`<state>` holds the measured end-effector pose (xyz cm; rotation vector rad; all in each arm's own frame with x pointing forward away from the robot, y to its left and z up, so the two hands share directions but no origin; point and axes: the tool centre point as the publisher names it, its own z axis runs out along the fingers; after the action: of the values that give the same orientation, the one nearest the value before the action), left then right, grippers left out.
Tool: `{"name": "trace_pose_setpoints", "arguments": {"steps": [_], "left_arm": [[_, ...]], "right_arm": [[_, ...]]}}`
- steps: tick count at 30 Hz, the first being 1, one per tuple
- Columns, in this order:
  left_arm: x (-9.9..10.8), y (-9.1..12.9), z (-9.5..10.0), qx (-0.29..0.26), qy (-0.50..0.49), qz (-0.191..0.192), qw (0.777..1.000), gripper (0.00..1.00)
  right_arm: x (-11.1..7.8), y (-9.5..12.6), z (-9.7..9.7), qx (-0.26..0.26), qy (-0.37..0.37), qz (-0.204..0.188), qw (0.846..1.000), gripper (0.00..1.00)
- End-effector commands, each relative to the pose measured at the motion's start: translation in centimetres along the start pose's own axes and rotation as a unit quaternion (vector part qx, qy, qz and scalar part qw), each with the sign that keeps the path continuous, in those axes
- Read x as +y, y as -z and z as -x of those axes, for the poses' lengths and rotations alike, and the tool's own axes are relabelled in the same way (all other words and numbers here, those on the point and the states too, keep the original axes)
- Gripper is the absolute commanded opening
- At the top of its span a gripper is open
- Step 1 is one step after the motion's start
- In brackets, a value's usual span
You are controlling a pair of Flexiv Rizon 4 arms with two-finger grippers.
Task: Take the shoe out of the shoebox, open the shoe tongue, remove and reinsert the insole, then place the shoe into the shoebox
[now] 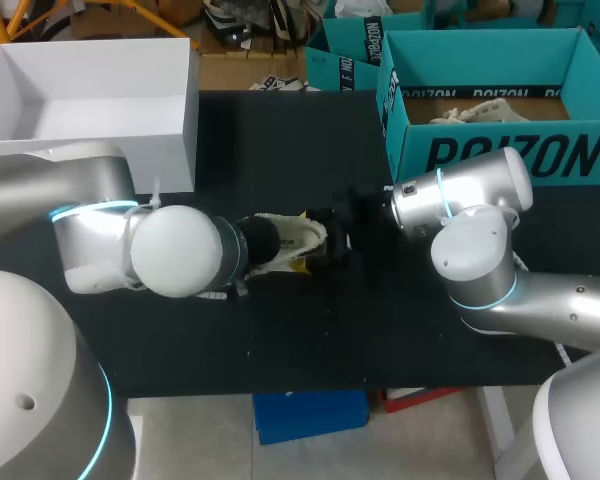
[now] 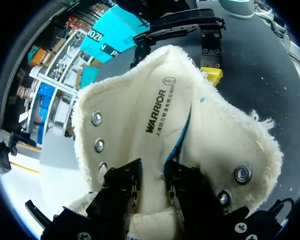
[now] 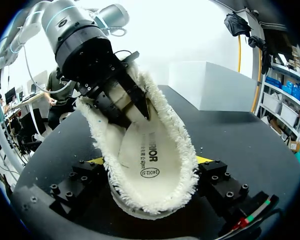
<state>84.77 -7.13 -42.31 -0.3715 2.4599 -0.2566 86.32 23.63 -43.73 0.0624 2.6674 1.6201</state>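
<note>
Head view: the shoe [image 1: 285,240] lies mid-frame on the table [image 1: 280,330], out of the white shoebox [image 1: 175,120] at upper left, so that step is done. My left gripper [image 1: 248,245] meets it from the left, my right gripper [image 1: 345,235] from the right.

Left wrist view: the eyelet flaps [image 2: 97,132] are splayed wide. My left fingers [image 2: 121,185] pinch the printed insole [image 2: 155,110], which stands up out of the fleece lining [image 2: 230,135].

Right wrist view: my right fingers [image 3: 222,182] clamp the shoe from both sides.

I judge the insole step is in hand, though I cannot tell whether it is going out or in. Seating it and boxing the shoe remain.
</note>
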Motion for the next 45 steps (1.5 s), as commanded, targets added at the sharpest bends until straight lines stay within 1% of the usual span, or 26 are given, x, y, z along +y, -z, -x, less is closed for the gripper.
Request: {"name": "trace_pose_setpoints", "arguments": {"steps": [1, 3, 5, 9, 10, 11, 14, 16, 18, 20, 22, 26, 37, 45], "left_arm": [[5.6, -6.5, -0.1, -0.05, 0.003, -0.003, 0.999, 0.0], [5.5, -6.2, 0.3, -0.04, 0.005, 0.0, 0.999, 0.0], [5.4, -5.7, 0.6, -0.013, 0.01, -0.006, 1.0, 0.0], [5.1, -4.5, 1.3, 0.08, -0.003, -0.01, 0.997, 0.0], [5.0, -4.2, 1.4, 0.089, 0.002, -0.016, 0.996, 0.0], [5.0, -3.9, 1.5, 0.111, -0.004, -0.019, 0.994, 0.0], [4.8, -3.1, 1.7, 0.183, -0.006, -0.028, 0.983, 0.0], [4.6, -2.6, 1.8, 0.208, 0.0, -0.031, 0.978, 0.0], [4.4, -2.1, 1.8, 0.243, -0.004, -0.037, 0.969, 0.0], [4.2, -1.7, 1.8, 0.252, -0.003, -0.038, 0.967, 0.0], [3.9, -1.2, 1.9, 0.278, -0.004, -0.044, 0.96, 0.0], [3.3, -0.5, 2.0, 0.3, -0.007, -0.048, 0.953, 0.0], [1.0, 1.7, 2.4, 0.32, -0.036, -0.055, 0.945, 0.0], [0.0, 2.9, 2.5, 0.334, -0.054, -0.061, 0.939, 0.0]], "right_arm": [[-0.5, 0.0, 0.2, 0.0, -0.002, -0.001, 1.0, 0.0], [-0.5, 0.0, 0.2, 0.0, -0.002, -0.001, 1.0, 0.0], [-0.5, 0.0, 0.2, 0.0, -0.002, -0.001, 1.0, 0.0], [-0.5, 0.0, 0.2, 0.0, -0.002, -0.001, 1.0, 0.0], [-0.5, 0.0, 0.2, 0.0, -0.002, -0.001, 1.0, 0.0], [-0.5, 0.0, 0.2, 0.0, -0.002, -0.001, 1.0, 0.0], [-0.5, 0.0, 0.2, 0.0, -0.002, -0.001, 1.0, 0.0], [-0.5, 0.0, 0.2, 0.0, -0.002, -0.001, 1.0, 0.0], [-0.5, 0.0, 0.2, 0.0, -0.002, -0.001, 1.0, 0.0], [-0.5, 0.0, 0.2, 0.0, -0.002, -0.001, 1.0, 0.0], [-0.5, 0.0, 0.2, 0.0, -0.002, -0.001, 1.0, 0.0], [-0.5, 0.0, 0.2, 0.0, -0.002, -0.001, 1.0, 0.0], [-0.5, 0.0, 0.2, 0.0, -0.002, -0.001, 1.0, 0.0], [-0.5, 0.0, 0.2, 0.0, -0.002, -0.001, 1.0, 0.0]]}}
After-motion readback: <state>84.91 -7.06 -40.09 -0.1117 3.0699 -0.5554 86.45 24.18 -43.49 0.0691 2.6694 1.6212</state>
